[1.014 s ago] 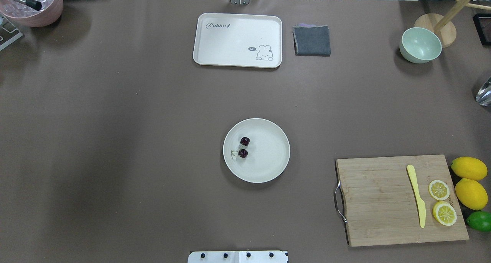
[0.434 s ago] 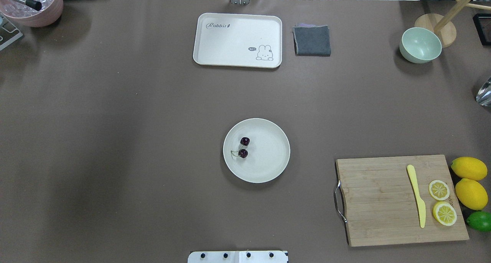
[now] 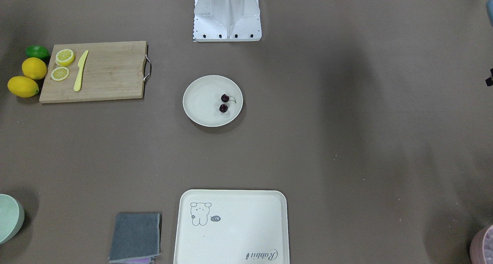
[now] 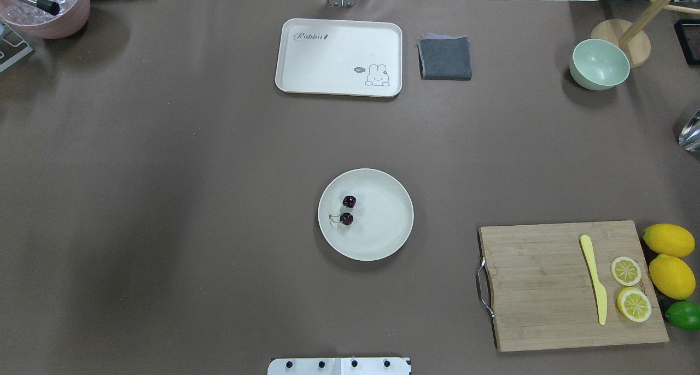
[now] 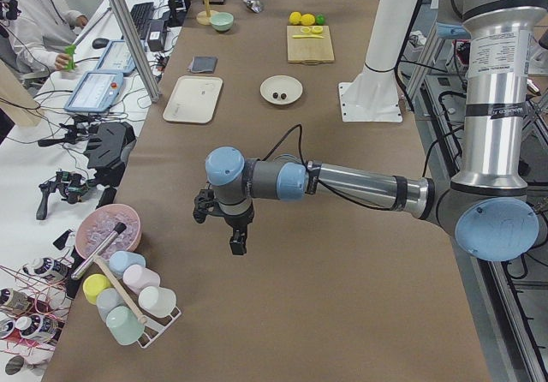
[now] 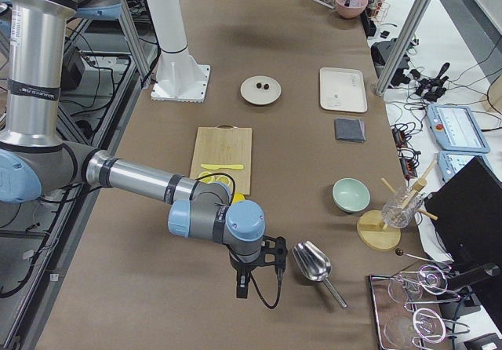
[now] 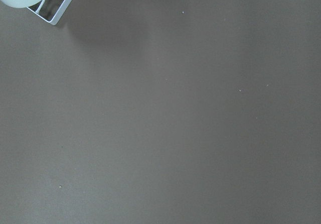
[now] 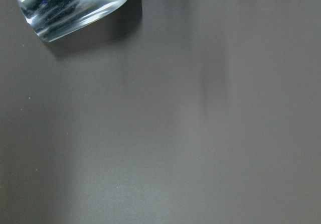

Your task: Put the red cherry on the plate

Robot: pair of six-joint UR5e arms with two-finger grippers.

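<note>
The red cherry (image 4: 346, 218), a dark pair on thin stems, lies on the left part of the round cream plate (image 4: 383, 227) at the table's middle; it also shows in the front view as the cherry (image 3: 223, 108) on the plate (image 3: 200, 102). Neither gripper is near it. My left gripper (image 5: 237, 243) hangs over bare table at the far left end, and my right gripper (image 6: 241, 287) hangs over bare table at the far right end. Both show only in the side views, so I cannot tell whether they are open or shut.
A cream tray (image 4: 339, 52), grey cloth (image 4: 445, 58) and green bowl (image 4: 599, 63) sit along the far edge. A cutting board (image 4: 547, 287) with knife, lemon slices, lemons and a lime lies at the right. A metal scoop (image 6: 312, 262) lies beside the right gripper; a cup rack (image 5: 128, 301) stands near the left.
</note>
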